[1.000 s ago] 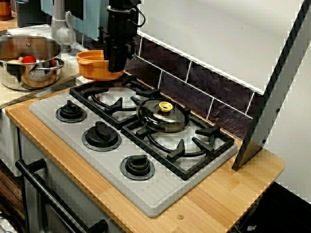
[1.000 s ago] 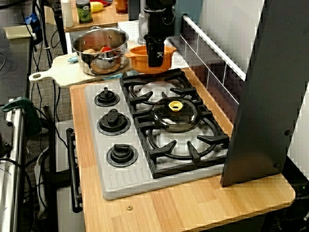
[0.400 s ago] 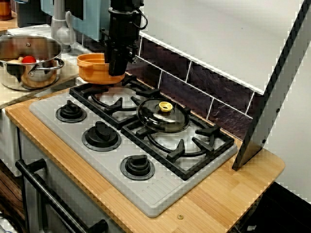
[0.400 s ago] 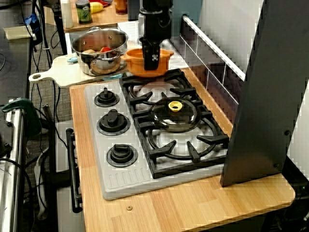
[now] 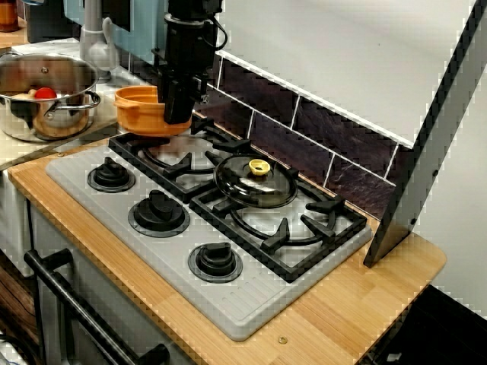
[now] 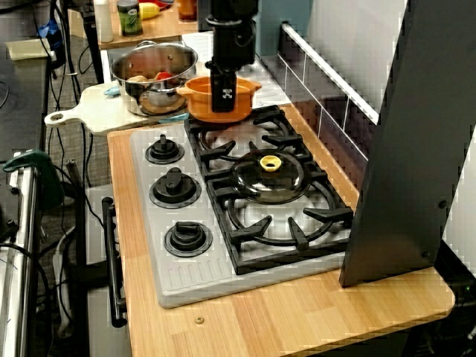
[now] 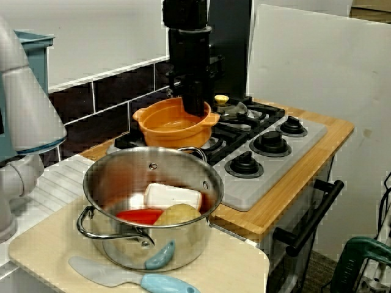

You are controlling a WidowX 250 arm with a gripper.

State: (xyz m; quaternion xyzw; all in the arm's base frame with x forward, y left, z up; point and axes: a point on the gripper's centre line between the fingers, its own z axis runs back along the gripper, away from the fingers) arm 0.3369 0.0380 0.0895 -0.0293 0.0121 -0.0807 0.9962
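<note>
My gripper (image 5: 176, 114) points straight down and is shut on the near rim of an orange two-handled pot (image 5: 137, 114). The pot looks empty and hangs level over the back-left corner of the black burner grate (image 5: 190, 156). In the high view the gripper (image 6: 223, 100) pinches the pot (image 6: 197, 104) at its rim. In the side view the gripper (image 7: 194, 110) stands behind the pot (image 7: 165, 131). I cannot tell whether the pot touches the grate.
A glass lid with a yellow knob (image 5: 255, 181) lies on the middle of the grate. Left of the stove, a steel pot (image 7: 149, 207) with food stands on a cutting board (image 6: 82, 111), beside a blue spatula (image 7: 122, 278). A grey panel (image 6: 416, 134) leans at the right.
The gripper has carried the orange pot from beside the stove's back corner toward the front, over the grate's corner. The lid and steel pot have not moved.
</note>
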